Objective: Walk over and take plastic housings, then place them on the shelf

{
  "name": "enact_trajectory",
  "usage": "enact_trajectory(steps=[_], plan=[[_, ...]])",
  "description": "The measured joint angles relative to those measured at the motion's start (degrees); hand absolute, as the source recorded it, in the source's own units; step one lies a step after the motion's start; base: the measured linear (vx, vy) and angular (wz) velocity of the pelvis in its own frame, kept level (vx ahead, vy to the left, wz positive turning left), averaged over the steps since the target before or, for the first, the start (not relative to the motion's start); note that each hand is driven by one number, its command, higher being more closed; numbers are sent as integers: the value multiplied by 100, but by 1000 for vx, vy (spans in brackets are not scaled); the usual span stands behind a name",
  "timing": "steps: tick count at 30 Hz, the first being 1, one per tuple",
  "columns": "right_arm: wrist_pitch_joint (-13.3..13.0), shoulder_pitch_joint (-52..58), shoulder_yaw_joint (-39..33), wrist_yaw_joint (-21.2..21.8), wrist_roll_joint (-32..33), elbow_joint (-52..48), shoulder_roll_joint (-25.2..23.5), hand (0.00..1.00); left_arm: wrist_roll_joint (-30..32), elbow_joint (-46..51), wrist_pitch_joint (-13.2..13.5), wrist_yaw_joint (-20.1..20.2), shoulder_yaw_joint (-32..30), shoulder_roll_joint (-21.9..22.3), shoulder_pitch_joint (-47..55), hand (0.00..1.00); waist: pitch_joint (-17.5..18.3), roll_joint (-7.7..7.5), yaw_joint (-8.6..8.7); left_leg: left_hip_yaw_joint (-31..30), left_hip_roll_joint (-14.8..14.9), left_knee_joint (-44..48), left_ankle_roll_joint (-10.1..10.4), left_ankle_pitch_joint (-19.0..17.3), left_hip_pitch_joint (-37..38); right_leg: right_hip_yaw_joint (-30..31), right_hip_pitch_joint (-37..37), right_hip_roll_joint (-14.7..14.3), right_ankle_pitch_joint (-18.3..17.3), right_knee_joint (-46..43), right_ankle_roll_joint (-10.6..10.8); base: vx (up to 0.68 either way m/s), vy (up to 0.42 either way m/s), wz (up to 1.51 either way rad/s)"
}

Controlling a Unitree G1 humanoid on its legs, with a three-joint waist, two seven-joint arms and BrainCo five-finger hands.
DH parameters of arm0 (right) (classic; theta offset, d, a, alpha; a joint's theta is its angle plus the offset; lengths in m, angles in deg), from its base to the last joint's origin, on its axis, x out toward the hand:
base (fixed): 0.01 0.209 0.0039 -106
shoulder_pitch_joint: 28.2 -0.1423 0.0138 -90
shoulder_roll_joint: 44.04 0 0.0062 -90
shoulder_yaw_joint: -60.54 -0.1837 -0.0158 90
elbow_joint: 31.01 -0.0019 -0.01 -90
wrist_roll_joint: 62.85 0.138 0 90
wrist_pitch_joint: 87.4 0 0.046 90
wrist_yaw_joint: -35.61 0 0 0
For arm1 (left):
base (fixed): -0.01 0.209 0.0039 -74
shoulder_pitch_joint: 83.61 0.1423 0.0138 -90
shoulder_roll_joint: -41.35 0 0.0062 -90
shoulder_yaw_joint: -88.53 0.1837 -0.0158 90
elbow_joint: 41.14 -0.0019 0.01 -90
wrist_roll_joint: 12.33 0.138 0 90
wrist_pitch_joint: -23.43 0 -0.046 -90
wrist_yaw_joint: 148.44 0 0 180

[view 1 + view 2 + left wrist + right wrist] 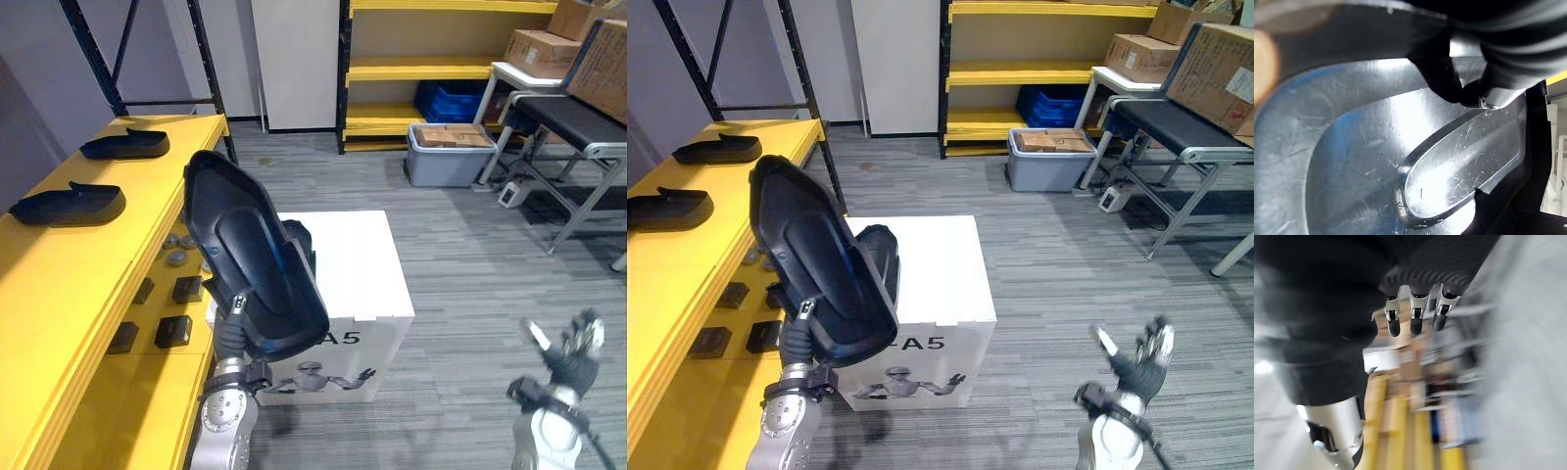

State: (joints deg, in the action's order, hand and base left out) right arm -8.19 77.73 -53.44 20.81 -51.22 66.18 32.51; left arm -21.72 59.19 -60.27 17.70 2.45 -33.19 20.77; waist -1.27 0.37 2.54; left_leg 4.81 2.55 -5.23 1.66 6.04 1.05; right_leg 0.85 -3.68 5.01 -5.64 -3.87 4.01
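A big black plastic housing (250, 259) is held upright in front of me, its glossy hollow side (1376, 161) facing the left wrist camera. My left hand (235, 318) is shut on its lower edge, a dark finger (1444, 83) hooked over the rim. Two more black housings (125, 145) (69, 204) lie on the yellow shelf (59, 284) to my left. Another dark piece (300, 243) sits on the white box behind the held one. My right hand (573, 352) hangs low at the right, fingers (1413, 313) spread and holding nothing.
A white box (362, 264) stands just ahead on the grey floor. Small dark parts (176, 331) lie on a lower yellow level. Further back are a grey bin (449, 157) of cartons, a blue crate (451, 98) in a yellow rack, and a table (578, 122) with cardboard boxes.
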Motion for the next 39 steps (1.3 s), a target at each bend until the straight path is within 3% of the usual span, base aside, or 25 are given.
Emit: enact_trajectory(steps=[5, 13, 17, 19, 20, 21, 22, 23, 25, 27, 30, 31, 33, 34, 35, 36, 39], plan=[[206, 285, 221, 363, -167, 1316, -211, 0, 66, 89, 12, 53, -103, 129, 206, 100, -3, 0, -27, 4, 17, 0, 18, -13, 19, -18, -35, 0, -25, -57, 14, 0, 0, 0], [498, 292, 931, 947, -185, 3156, -460, 0, 71, 211, 30, 132, -134, 298, 369, 100, -40, -22, -229, -175, -9, -5, 29, -73, 58, -369, -150, 72, -233, -348, 41, -32, -13, 23], [543, 99, 1222, 981, -353, 3358, -460, 0, 71, 256, 30, 210, -95, 368, 375, 100, -167, -76, -373, -589, -158, 23, 22, 32, -84, -953, -152, 242, -522, -756, 64, -12, -30, 73], [564, -40, 1338, 978, -423, 3448, -461, 0, 71, 313, 31, 216, -45, 366, 353, 100, -228, -130, -357, -888, -278, 203, 5, 32, -382, -1443, -135, 366, -648, -917, 74, -1, -34, 150], [568, -141, 1343, 975, -424, 3447, -455, 0, 71, 377, 31, 235, 17, 363, 330, 100, -308, -153, -352, -563, -276, 342, -196, -118, -643, -1954, -165, 472, -653, -937, 77, 13, -18, 149], [568, -167, 1343, 973, -424, 3447, -453, 0, 71, 389, 33, 241, 29, 362, 326, 100, -326, -163, -342, -450, -271, 371, -254, -159, -691, -2057, -181, 500, -653, -936, 78, 37, 21, 177], [567, -251, 1341, 968, -427, 3479, -432, 0, 71, 379, 38, 258, 70, 356, 272, 100, -379, -222, -340, 243, -163, 695, -476, -314, -908, -2408, -232, 663, -656, -922, 78, 67, 47, 145], [574, -364, 1341, 952, -495, 3609, -309, 0, 71, 372, 45, 264, 150, 350, 232, 100, -399, -189, -380, 1182, 87, 1148, -567, -457, -1117, -2704, -287, 721, -657, -931, 80, 91, 58, 154], [604, -544, 1327, 913, -583, 3736, -168, 0, 71, 281, 62, 277, 234, 348, 151, 100, -442, -136, -336, 2067, 287, 1370, -586, -473, -1054, -3068, -596, 799, -709, -957, 162, 148, 82, 135], [608, -687, 1329, 890, -656, 3957, -9, 0, 70, 90, 101, 280, 393, 328, -26, 100, -446, -188, -336, 2104, -8, 1143, -580, -468, -952, -3305, -776, 1012, -712, -843, 166, 166, 155, 119], [649, -931, 1278, 888, -710, 4155, 84, 0, 71, -49, 107, 292, 570, 261, -224, 100, -455, -201, -335, 1838, -488, 1018, -727, -460, -945, -3320, -830, 1398, -693, -1149, 152, 194, 258, 75], [684, -931, 1277, 888, -801, 4158, 51, 0, 71, -90, 107, 291, 662, 199, -284, 100, -472, -228, -323, 1669, -621, 1036, -779, -502, -870, -3296, -798, 1567, -622, -1628, 70, 240, 227, 80], [760, -838, 1282, 890, -907, 4159, 21, 0, 114, -191, 106, 305, 842, 147, -403, 100, -480, -198, -263, 1304, -732, 1062, -865, -613, -669, -2860, -484, 1763, -294, -2820, -432, 209, 154, 99], [766, -774, 1287, 893, -920, 4155, -35, 0, 169, -287, 108, 303, 909, 132, -497, 100, -503, -183, -175, 974, -740, 1074, -860, -670, -533, -1998, -155, 1530, -426, -3466, -321, 174, 83, 98], [766, -741, 1289, 896, -918, 4149, -59, 0, 186, -338, 108, 298, 929, 129, -547, 100, -505, -180, -131, 823, -738, 1073, -859, -690, -480, -1568, 12, 1311, -563, -3648, -222, 221, 65, 124], [768, -688, 1295, 900, -916, 4128, -97, 0, 188, -441, 108, 288, 943, 123, -649, 100, -512, -186, -127, 593, -748, 1054, -837, -747, -336, -665, 439, 869, -909, -3864, -58, 170, 27, 85], [771, -589, 1272, 899, -884, 3927, -237, 0, 201, -459, 112, 272, 946, 111, -766, 100, -551, -217, -124, 235, -811, 1208, -788, -907, -161, 251, 1048, 340, -1148, -3581, 118, 176, -26, 81]])
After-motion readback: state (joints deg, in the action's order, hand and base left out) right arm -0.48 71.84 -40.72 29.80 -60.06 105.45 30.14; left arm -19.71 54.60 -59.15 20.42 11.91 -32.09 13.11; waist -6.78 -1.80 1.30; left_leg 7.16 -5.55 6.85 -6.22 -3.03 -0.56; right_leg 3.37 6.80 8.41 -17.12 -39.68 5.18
